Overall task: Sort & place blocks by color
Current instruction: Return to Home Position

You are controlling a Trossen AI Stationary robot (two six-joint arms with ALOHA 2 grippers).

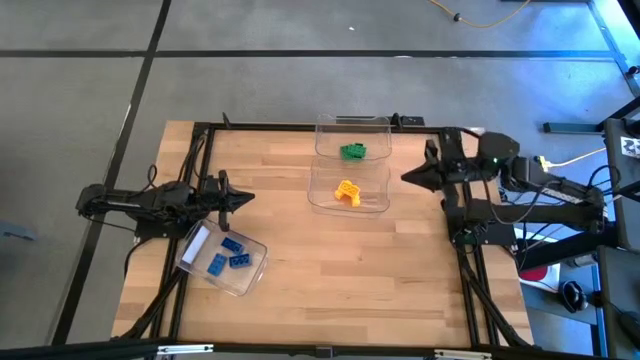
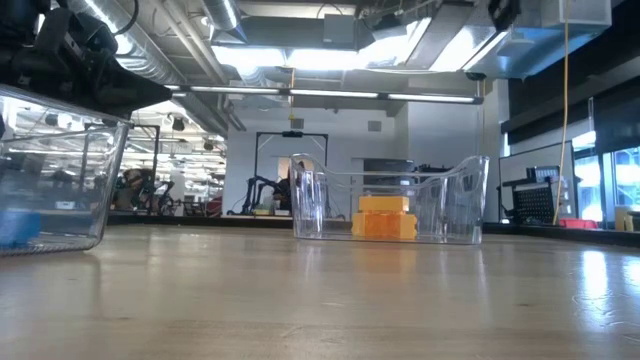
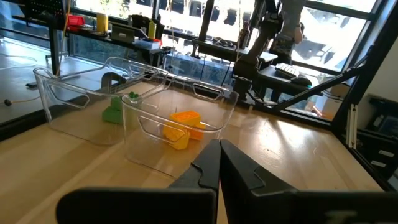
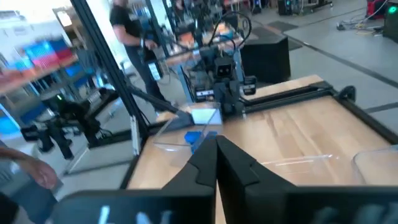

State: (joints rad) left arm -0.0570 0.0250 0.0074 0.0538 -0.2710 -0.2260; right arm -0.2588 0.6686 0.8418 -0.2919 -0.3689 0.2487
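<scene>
High view: the wooden table [image 1: 330, 270] fills most of the scene. The left claw [image 1: 243, 198] points inward from the left edge, its fingers [image 3: 208, 168] pressed together on nothing. The right claw [image 1: 408, 177] faces it from the right edge, with its fingers [image 4: 202, 168] also pressed together and empty.

Three clear bins stand on the table. The middle bin [image 1: 375, 195] lies between the two claws, nearer the right one. The far bin [image 1: 352, 118] touches it on the side away from me, off the right claw's tip toward the far edge. The near bin [image 1: 255, 268] sits tilted just beside the left claw, toward the near edge.

The green blocks [image 1: 353, 151] lie bunched in the far bin, and the yellow blocks [image 1: 346, 192] are heaped in the middle bin. Three blue blocks [image 1: 232, 246] lie apart in the near bin.
</scene>
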